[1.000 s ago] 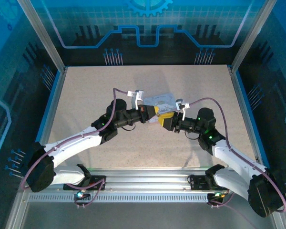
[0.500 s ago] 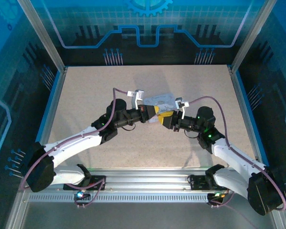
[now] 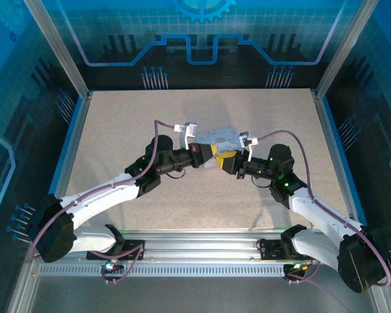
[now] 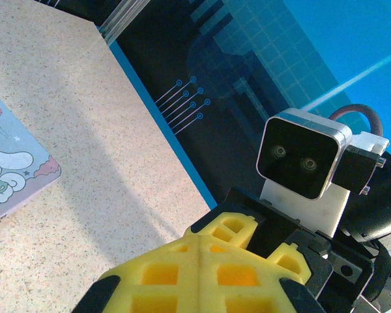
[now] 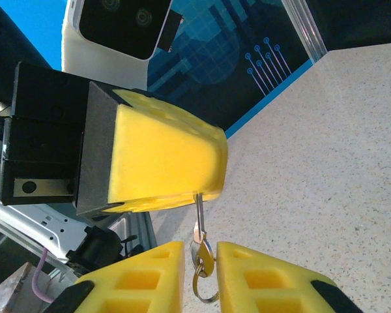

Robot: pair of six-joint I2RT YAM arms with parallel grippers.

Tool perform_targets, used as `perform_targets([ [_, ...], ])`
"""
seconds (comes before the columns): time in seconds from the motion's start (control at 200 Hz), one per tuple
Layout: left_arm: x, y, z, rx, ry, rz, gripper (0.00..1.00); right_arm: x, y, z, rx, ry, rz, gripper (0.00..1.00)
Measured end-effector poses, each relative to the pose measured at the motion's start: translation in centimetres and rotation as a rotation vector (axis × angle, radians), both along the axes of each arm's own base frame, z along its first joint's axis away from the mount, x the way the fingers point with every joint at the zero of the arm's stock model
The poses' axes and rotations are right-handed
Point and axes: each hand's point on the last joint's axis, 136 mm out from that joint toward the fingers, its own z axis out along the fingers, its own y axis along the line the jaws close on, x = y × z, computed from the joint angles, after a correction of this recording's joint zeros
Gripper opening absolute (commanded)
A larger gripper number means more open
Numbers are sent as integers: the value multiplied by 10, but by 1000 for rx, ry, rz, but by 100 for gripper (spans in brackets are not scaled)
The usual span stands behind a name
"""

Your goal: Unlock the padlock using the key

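Speckled tabletop [image 3: 150, 117]. Left gripper [image 5: 176, 163] pinches the key [image 5: 199, 208] shut. Right gripper [image 5: 199, 261] has moved in, jaws narrowed but not touching the ring [image 5: 203, 287] between them. We judge a regrasp is coming.

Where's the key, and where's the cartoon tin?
key [image 5: 199, 207], right wrist view, on its thin silver shaft.
cartoon tin [image 4: 12, 171], left wrist view, on its printed lid.

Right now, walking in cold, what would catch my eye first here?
Mid-table, the left gripper and right gripper meet nose to nose, bright yellow pads almost touching, beside a pastel cartoon tin. From the right wrist, the left gripper pinches a thin silver stem, and its small rings dangle between the right gripper's parted fingers.
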Motion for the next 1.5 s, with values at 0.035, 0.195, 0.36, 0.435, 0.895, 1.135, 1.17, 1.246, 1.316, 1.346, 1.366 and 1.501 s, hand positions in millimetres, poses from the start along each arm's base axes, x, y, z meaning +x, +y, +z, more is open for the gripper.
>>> perform_targets([
  [0.035, 0, 0, 0, 0, 0, 0, 0, 0, 0, 0, 0, 0, 0, 20],
  [0.195, 0, 0, -1, -1, -1, 0, 0, 0, 0, 0, 0, 0, 2, 20],
  [0.36, -1, 1, -4, 3, 4, 0, 0, -1, 2, -1, -1, 1, 6, 16],
  [0.435, -1, 0, -3, -1, 0, 0, 0, -1, 2, -1, -2, 4, 7, 15],
  [0.895, 0, 0, -3, -1, -1, 0, 0, 1, 3, -6, -10, 18, 4, 18],
  [1.135, 0, 0, -3, -1, -1, 0, 0, 0, 5, -9, -14, 23, 10, 11],
  [1.17, 0, 0, -3, -1, -1, 0, 0, 1, 5, -9, -16, 23, 10, 8],
  [1.246, 0, 1, -3, -1, -1, 1, 0, 2, 5, -10, -17, 26, 7, 4],
  [1.316, 1, 1, -3, 0, -1, 8, 0, 2, 4, -10, -18, 25, 3, 1],
  [1.346, 1, 1, -3, 0, -1, 9, 0, 3, 4, -10, -19, 23, -1, 0],
  [1.366, 1, 1, -3, 0, -1, 9, 0, 3, 4, -10, -20, 23, -2, 0],
  [1.501, 1, 2, -5, 3, 1, 15, 0, 3, 3, -11, -28, 21, -10, 0],
])
